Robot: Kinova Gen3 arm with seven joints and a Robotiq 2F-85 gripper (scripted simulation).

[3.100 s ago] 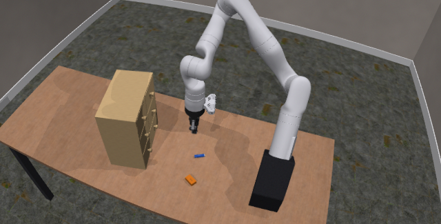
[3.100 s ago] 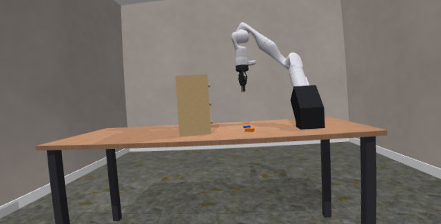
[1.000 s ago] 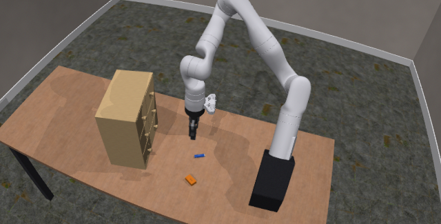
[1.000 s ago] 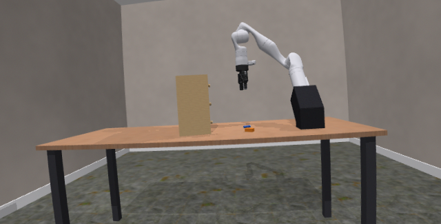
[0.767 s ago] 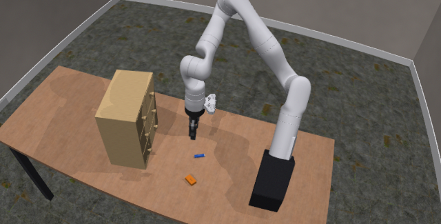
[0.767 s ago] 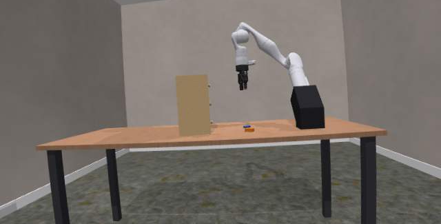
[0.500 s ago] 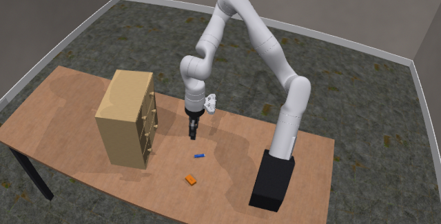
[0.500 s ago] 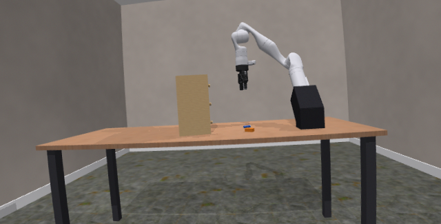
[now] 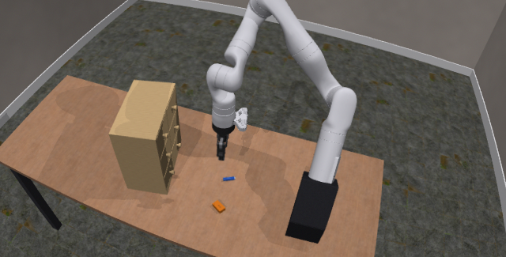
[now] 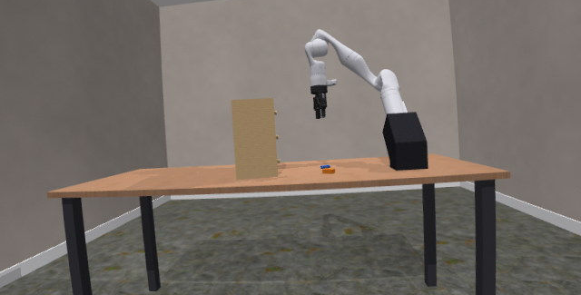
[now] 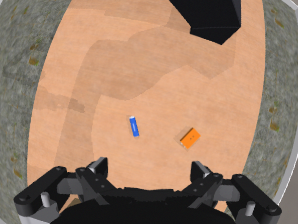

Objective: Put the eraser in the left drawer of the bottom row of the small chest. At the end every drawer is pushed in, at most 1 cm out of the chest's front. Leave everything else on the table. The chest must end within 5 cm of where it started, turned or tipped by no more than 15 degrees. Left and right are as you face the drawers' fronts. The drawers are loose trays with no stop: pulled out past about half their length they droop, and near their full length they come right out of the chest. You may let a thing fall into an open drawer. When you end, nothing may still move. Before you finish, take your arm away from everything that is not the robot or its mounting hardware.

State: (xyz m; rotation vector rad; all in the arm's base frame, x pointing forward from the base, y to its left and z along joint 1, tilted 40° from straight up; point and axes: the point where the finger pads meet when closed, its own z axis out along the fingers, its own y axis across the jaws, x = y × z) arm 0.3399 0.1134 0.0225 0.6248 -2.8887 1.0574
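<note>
From the top view I see my hand (image 9: 221, 155) hanging high above the table (image 9: 79, 138), fingers spread wide with nothing between them. The chest (image 9: 138, 146) stands left of it with every drawer pushed in. Two small things lie on the table in front: a blue piece (image 9: 228, 179) and an orange block (image 9: 218, 205). I take the orange block for the eraser, though I can't be certain.

In the exterior view the hand (image 10: 320, 114) sits about level with the chest's (image 10: 254, 138) top drawers, well above the eraser (image 10: 329, 171), which lies flat, just beside the blue piece (image 10: 325, 166).

The wrist view shows the eraser (image 11: 189, 137) as a small flat slab, turned diagonally. I'd expect it light, slightly rubbery and grippy; I would pinch across its short sides.
</note>
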